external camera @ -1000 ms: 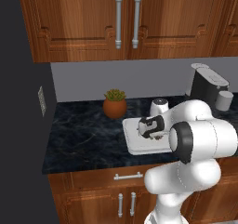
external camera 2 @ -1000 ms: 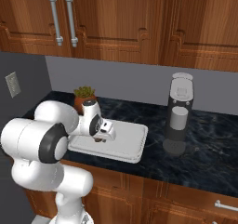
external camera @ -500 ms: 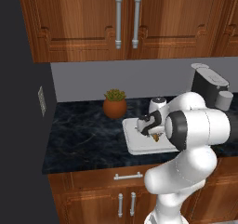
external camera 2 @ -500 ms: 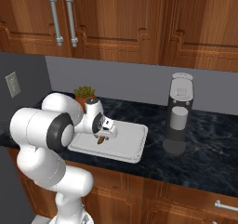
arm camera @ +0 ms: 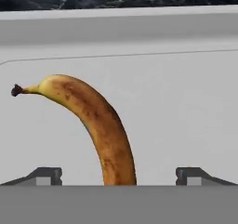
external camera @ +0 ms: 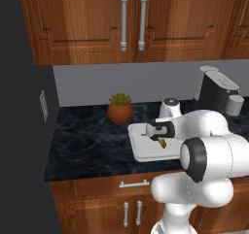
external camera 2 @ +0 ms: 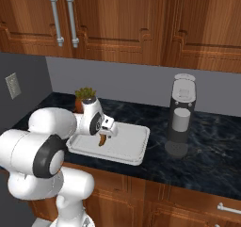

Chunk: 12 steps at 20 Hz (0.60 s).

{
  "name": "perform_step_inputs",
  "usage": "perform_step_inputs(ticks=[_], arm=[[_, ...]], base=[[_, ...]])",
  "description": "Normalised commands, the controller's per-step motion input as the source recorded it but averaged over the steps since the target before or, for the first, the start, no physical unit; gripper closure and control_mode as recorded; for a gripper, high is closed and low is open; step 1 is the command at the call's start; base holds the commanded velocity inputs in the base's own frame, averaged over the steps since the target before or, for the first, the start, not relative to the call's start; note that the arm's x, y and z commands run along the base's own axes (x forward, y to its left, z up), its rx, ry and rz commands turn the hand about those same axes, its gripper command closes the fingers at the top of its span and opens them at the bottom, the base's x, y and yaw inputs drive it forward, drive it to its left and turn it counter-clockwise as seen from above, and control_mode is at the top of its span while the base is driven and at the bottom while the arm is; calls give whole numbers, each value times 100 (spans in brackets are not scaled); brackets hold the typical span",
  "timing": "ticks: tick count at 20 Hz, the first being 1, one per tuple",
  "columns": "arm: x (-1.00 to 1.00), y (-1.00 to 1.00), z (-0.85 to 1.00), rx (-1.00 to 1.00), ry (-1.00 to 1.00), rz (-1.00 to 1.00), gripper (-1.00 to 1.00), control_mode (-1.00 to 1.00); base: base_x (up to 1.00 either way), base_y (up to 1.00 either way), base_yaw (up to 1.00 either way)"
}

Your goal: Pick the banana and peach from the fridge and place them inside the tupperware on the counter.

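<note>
Banana (arm camera: 100, 125) now lies inside the tupperware (arm camera: 186, 107), resting on its white floor, stem end pointing away and its lower end running down between my fingertips (arm camera: 46, 175). A second ago my claw (external camera: 160, 137) was closed on it above the tray; since then my fingers have swung wide apart, one on each side of the fruit with clear white floor showing between each tip and the peel, so I am no longer gripping it. From the right base view the banana (external camera 2: 101, 140) sits near the left part of the tupperware (external camera 2: 136, 150), which rests on the counter (external camera 2: 207, 160) beside the potted plant (external camera: 120, 109).

I judge the first fruit delivered. What remains is the peach, which I take to be in the fridge; I would need to lift straight up so my fingers do not drag the banana.

No brand, label or writing is readable anywhere, not on the coffee machine (external camera 2: 180, 115) nor on the tupperware.
</note>
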Motion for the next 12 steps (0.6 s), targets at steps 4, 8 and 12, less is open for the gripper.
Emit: perform_step_inputs(ticks=[4,8,12], arm=[[-93,-5,71,0,-20,0,-100,-100],[-85,-3,99,0,-19,0,-100,-100],[-67,-1,100,0,-20,5,-100,-100]], base=[[0,0,0],[0,0,0],[0,0,0]])
